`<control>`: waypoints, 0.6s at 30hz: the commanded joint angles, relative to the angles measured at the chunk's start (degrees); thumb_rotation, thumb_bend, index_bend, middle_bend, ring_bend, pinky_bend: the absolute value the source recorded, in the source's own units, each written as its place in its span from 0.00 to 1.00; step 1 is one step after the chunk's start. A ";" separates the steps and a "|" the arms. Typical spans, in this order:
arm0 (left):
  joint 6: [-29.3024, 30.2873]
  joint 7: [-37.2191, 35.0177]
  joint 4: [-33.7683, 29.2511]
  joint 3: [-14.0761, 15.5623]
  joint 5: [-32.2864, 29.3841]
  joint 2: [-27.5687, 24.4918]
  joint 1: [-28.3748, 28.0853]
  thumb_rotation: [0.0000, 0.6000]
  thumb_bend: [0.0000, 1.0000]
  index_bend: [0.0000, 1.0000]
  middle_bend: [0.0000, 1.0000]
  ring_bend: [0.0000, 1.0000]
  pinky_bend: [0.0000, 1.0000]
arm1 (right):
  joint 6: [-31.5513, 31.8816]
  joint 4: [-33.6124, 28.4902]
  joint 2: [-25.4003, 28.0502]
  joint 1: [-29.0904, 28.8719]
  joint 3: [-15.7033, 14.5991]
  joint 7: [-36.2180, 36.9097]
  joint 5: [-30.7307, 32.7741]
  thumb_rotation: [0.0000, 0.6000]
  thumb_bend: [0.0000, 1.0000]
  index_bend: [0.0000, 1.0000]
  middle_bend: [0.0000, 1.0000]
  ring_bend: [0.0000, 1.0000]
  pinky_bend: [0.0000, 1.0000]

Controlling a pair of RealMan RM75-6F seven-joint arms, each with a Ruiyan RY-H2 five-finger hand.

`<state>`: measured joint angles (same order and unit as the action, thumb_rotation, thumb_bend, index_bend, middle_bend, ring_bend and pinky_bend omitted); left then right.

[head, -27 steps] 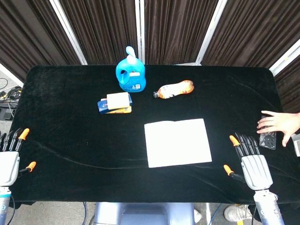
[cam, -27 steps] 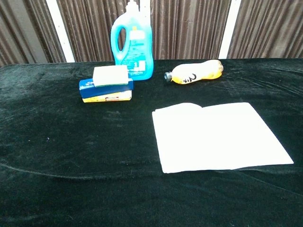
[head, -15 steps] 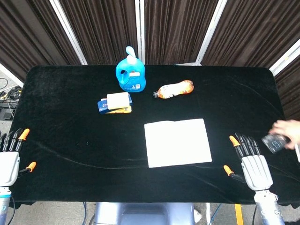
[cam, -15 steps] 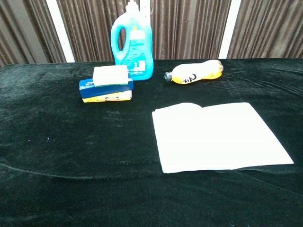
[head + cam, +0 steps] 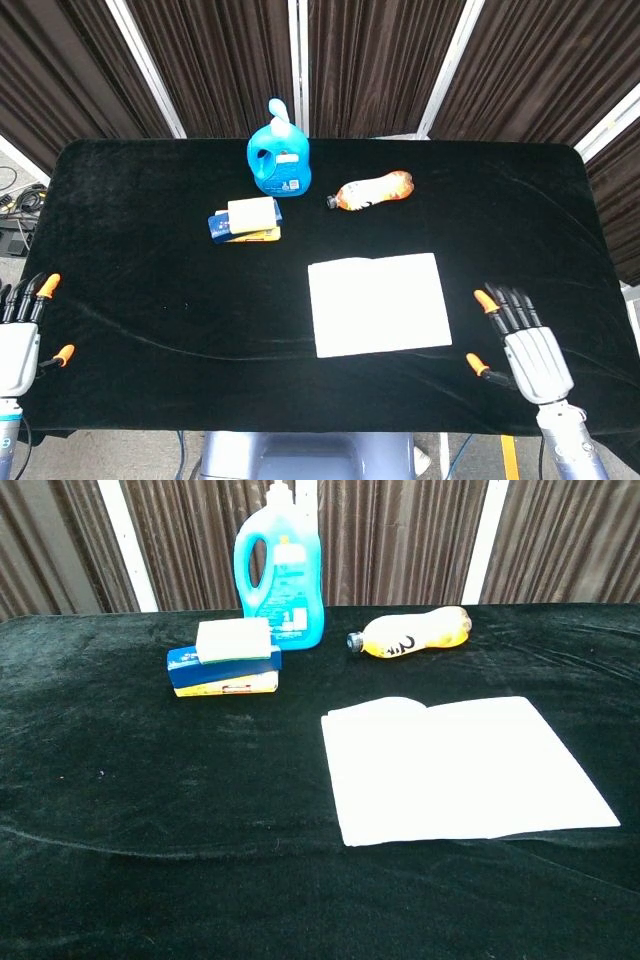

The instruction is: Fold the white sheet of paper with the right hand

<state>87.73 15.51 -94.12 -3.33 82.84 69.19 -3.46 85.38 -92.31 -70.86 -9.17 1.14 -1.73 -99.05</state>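
Right robot hand (image 5: 530, 350) empty, fingers (image 5: 510, 305) spread

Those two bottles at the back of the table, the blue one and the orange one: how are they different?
The blue bottle stands upright; the orange bottle lies on its side, cap end towards the blue one. The blue bottle is bigger and has a handle built in; the orange bottle is slim, with no handle. The blue bottle carries a printed label, the orange bottle a dark scrawl. Both rest on the black table, untouched.
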 commanded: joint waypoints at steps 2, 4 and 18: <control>-0.22 0.05 0.02 -0.09 -0.36 -0.02 -0.02 1.00 0.17 0.00 0.00 0.00 0.00 | -4.45 2.07 0.06 -3.70 -2.48 3.84 -4.18 1.00 0.17 0.00 0.00 0.00 0.00; -0.36 0.17 0.11 -0.19 -0.56 0.00 -0.10 1.00 0.17 0.00 0.00 0.00 0.00 | -6.22 1.22 -0.38 -4.80 -2.96 3.49 -4.88 1.00 0.17 0.00 0.00 0.00 0.00; -1.01 -1.03 0.16 -0.82 -2.33 -0.70 -0.07 1.00 0.18 0.00 0.00 0.00 0.00 | -17.13 -1.60 -10.24 -10.10 -1.51 -1.72 1.09 1.00 0.17 0.00 0.00 0.00 0.00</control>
<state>86.75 14.48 -93.96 -4.13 80.53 68.52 -3.52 69.26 -93.98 -79.92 -18.67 -0.91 -2.50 -99.11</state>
